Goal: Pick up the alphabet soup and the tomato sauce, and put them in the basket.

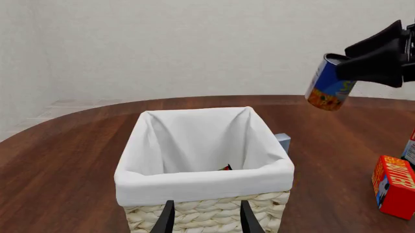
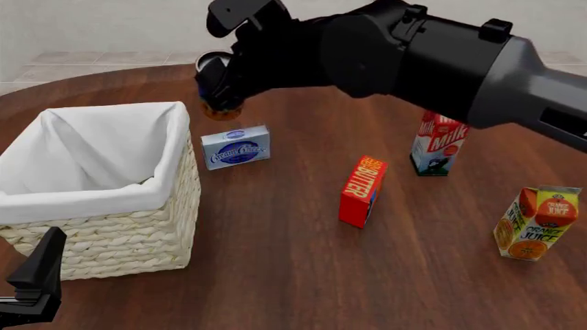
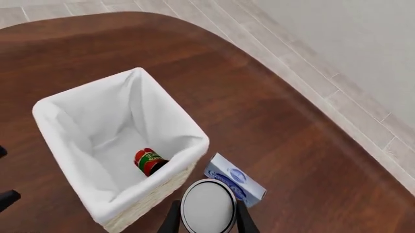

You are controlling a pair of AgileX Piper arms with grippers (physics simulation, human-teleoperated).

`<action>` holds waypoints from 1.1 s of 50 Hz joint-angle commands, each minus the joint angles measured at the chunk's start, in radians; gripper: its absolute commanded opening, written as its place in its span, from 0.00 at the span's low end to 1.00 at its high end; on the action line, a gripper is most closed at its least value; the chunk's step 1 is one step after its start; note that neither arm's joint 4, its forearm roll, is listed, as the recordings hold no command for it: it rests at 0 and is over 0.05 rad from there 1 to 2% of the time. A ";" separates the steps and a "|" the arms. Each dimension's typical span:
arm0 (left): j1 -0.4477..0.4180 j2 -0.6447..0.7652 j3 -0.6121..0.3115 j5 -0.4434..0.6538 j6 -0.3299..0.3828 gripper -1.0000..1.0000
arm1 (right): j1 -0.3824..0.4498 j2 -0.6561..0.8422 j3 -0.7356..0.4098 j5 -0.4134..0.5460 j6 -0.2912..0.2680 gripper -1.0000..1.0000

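Observation:
My right gripper [image 3: 206, 216] is shut on the alphabet soup [image 3: 207, 206], whose pale silver top faces the right wrist camera. In the front view this can [image 2: 218, 88] hangs above the table just past the far right corner of the basket [image 2: 119, 234], above the cream cheese box. The left wrist view shows its blue and orange label [image 1: 329, 83] tilted in the right gripper [image 1: 353, 68]. The tomato sauce [image 3: 147, 161], green and red, lies on its side inside the basket [image 3: 188, 141]. My left gripper [image 1: 206, 221] stands open, with nothing in it, at the basket's near wall [image 1: 204, 182].
A blue-white cream cheese box [image 2: 236, 146] stands right of the basket. Further right are a red butter box [image 2: 362, 191], a milk carton [image 2: 440, 144] and an orange juice carton [image 2: 538, 223]. The right arm spans the top of the front view.

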 commanded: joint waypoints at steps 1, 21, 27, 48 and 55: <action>0.000 0.000 0.000 0.000 0.000 1.00 | 0.023 -0.007 -0.043 0.024 0.006 0.00; 0.000 0.000 0.000 0.000 0.000 1.00 | 0.077 0.003 -0.103 0.056 -0.001 0.00; 0.000 0.000 0.000 0.000 0.000 1.00 | 0.089 0.008 -0.115 0.062 -0.006 0.00; 0.000 0.000 0.000 0.000 0.000 1.00 | 0.144 0.041 -0.145 0.066 -0.008 0.00; 0.000 0.000 0.000 0.000 0.000 1.00 | 0.154 0.048 -0.151 0.067 -0.008 0.00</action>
